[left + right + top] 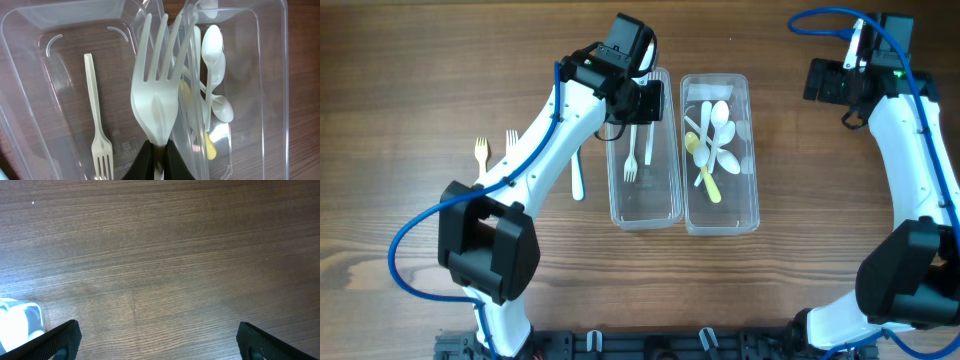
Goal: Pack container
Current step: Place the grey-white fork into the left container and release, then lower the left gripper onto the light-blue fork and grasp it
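Note:
Two clear containers stand side by side: the left one [665,205] and the right one [748,205]. My left gripper [648,100] hangs over the far end of the left container, shut on the handle of a white fork [155,100], tines pointing away from the gripper [159,162]. Another white fork [100,145] lies flat on that container's floor. The right container holds several white spoons [212,45] and a yellow one [210,147]. My right gripper [160,342] is open over bare wood at the far right, with nothing between its fingers.
On the table left of the containers lie a yellow fork [480,152], a white fork [511,140] and another white utensil [577,175]. A corner of a clear container [17,322] shows at the left edge of the right wrist view.

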